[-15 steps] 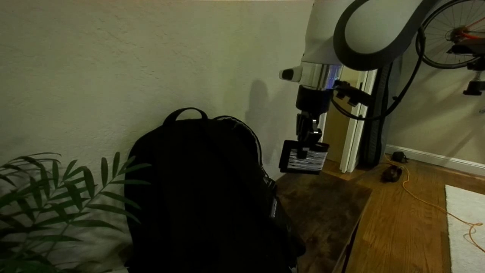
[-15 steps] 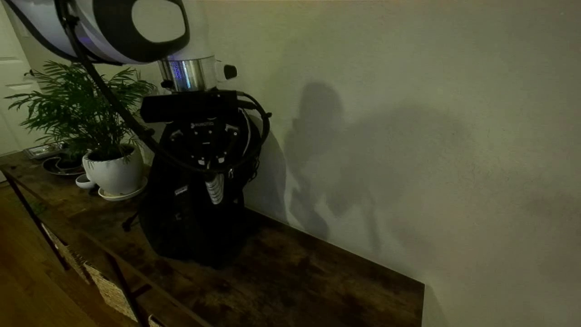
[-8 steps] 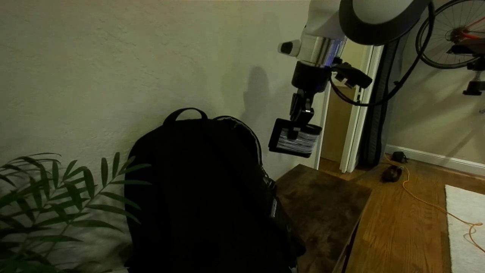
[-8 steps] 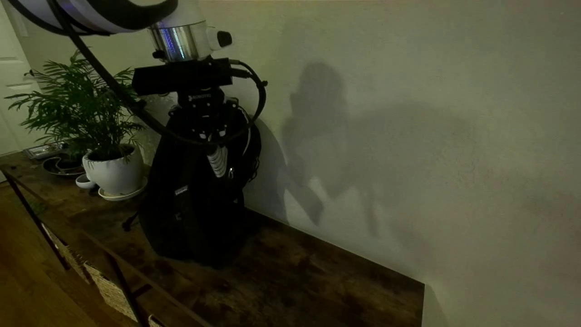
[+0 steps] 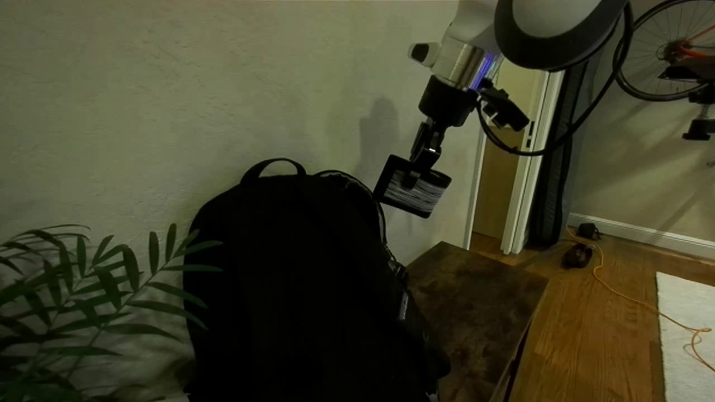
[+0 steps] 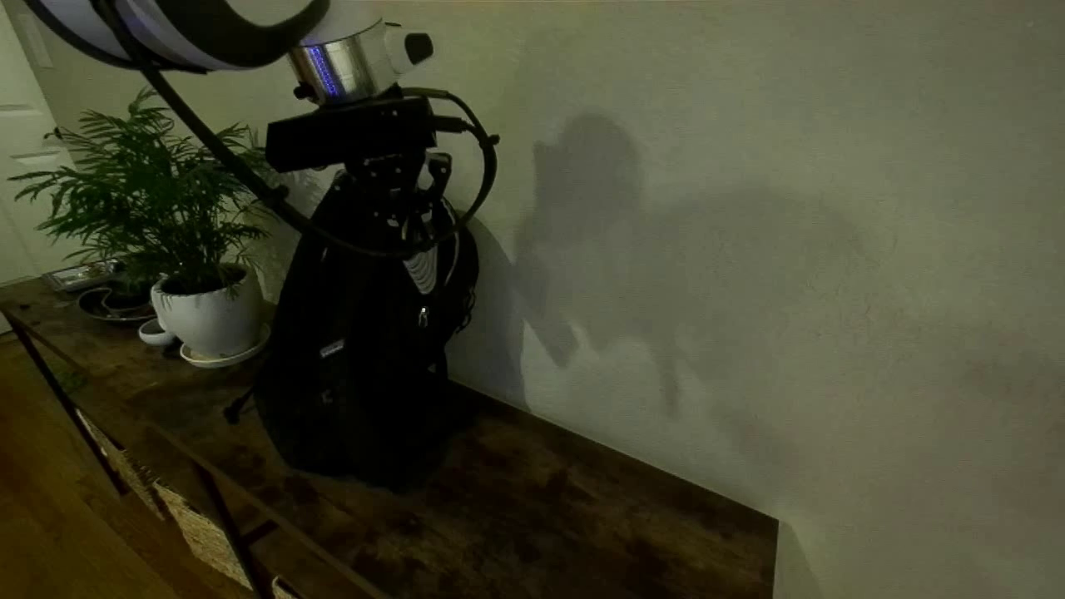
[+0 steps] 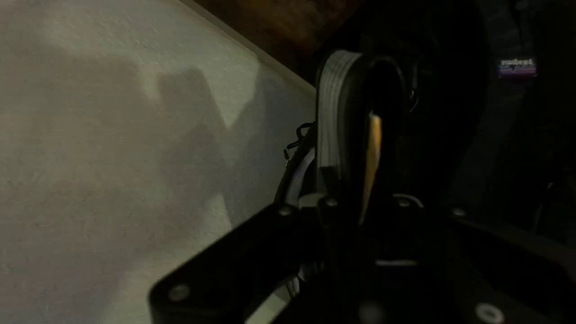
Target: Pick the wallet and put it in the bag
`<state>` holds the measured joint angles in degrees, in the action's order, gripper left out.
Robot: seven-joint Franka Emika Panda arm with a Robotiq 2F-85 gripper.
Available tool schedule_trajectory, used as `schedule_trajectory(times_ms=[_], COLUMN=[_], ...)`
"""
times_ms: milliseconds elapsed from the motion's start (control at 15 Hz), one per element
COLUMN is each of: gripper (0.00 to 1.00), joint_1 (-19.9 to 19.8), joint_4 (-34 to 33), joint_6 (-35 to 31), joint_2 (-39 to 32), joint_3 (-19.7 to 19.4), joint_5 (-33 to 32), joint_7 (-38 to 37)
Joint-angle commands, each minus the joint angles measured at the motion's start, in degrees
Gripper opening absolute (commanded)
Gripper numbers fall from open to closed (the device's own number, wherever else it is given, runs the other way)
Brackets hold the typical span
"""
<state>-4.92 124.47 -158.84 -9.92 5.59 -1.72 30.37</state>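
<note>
The wallet is black with a grey-white striped side; it shows in both exterior views (image 5: 425, 194) (image 6: 423, 271) and in the wrist view (image 7: 330, 96). My gripper (image 5: 412, 177) is shut on the wallet's upper part and holds it in the air, tilted. The bag is a black backpack (image 5: 296, 279) (image 6: 349, 424) standing upright against the wall. Its open zipped edge (image 5: 357, 183) is at the upper right in an exterior view. The wallet's left corner overlaps that edge in the picture; I cannot tell whether they touch. The bag's inside is dark and mostly hidden.
A brown wooden table (image 6: 532, 507) carries the bag. A plant in a white pot (image 6: 212, 312) stands beside the bag, with a small white bowl (image 6: 156, 333). The wall (image 5: 167, 84) is close behind the bag and arm. A bicycle (image 5: 676, 53) is in the background.
The gripper and wallet have risen and moved left in an exterior view, up to the bag's open edge. The wrist and wallet have tilted. The bag has not moved.
</note>
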Motion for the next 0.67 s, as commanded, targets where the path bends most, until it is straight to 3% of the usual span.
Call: schedule_trajectory(times_ms=[0, 600], gripper=[0.04, 0.04], joint_1=[0.35, -1.02], joint_4=[-0.89, -5.77], joint_6=[-3.92, -6.75], joint_2=[-2.13, -7.05], joint_3=[-0.24, 2.68], joint_5=[1.01, 7.35], joint_7=[-1.32, 0.21])
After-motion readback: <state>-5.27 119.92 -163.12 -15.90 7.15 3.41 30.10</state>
